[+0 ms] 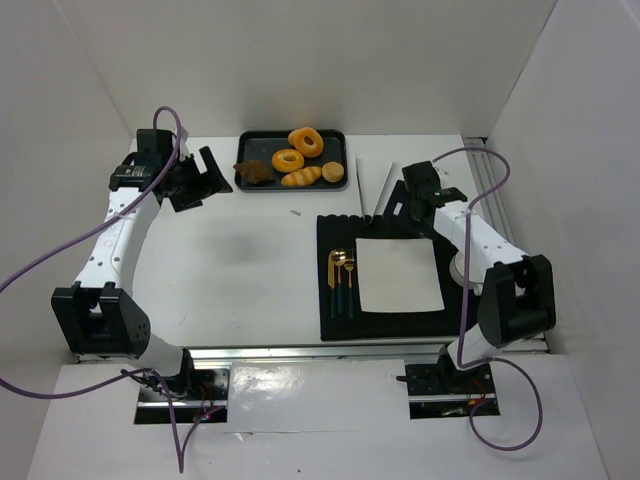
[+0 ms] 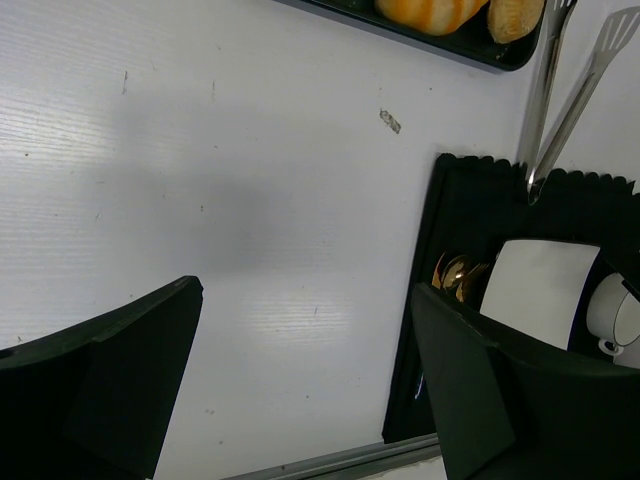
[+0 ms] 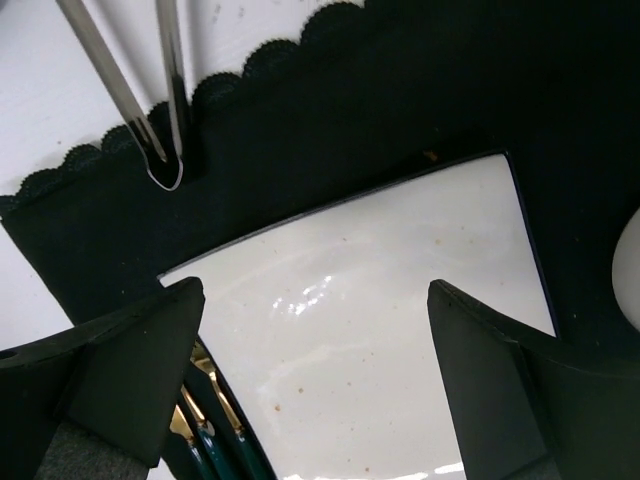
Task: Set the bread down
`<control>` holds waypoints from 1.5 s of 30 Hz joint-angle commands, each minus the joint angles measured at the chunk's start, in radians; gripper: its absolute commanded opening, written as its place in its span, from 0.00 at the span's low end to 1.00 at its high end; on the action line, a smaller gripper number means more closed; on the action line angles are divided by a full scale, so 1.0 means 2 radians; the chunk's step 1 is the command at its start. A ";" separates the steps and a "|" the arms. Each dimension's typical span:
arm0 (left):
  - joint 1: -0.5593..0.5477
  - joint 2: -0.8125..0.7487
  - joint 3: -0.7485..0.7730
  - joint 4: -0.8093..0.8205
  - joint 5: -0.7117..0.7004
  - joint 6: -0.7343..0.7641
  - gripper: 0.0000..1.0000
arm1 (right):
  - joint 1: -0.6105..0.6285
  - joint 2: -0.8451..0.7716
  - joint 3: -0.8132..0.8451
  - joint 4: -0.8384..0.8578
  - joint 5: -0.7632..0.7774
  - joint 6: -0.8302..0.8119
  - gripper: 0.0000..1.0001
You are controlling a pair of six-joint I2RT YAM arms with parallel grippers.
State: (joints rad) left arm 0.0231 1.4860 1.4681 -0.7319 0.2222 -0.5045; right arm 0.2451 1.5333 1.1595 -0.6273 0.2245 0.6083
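Hovering, nothing held | long roll [image 1: 301,178] lies among doughnuts in black tray [image 1: 262,135], far side of bench [image 1: 230,270], axis roughly left-right | left hand [image 1: 200,180] spread, just beside tray's left end, nearer | right hand [image 1: 405,212] spread wide over white plate [image 1: 400,275], tongs [image 1: 376,185] between it and tray.

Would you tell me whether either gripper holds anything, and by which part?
Nothing is held: the left gripper and the right gripper both stand open and empty.

Lab test booth: white panel walls [image 1: 320,60] around a table [image 1: 250,270]
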 commanded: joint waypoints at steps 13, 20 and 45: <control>-0.002 0.012 0.022 0.002 0.009 0.002 0.99 | 0.018 0.186 0.162 0.122 -0.069 -0.165 1.00; -0.002 0.029 0.044 -0.008 0.009 0.007 0.99 | 0.022 0.276 0.220 0.121 -0.064 -0.180 1.00; -0.002 0.072 0.053 -0.008 -0.007 0.016 0.99 | 0.020 0.410 0.457 0.075 0.060 -0.124 0.59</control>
State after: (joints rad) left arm 0.0231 1.6218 1.5322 -0.7559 0.2119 -0.4961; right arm 0.2920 2.3867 1.9606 -0.4091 0.3363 0.3401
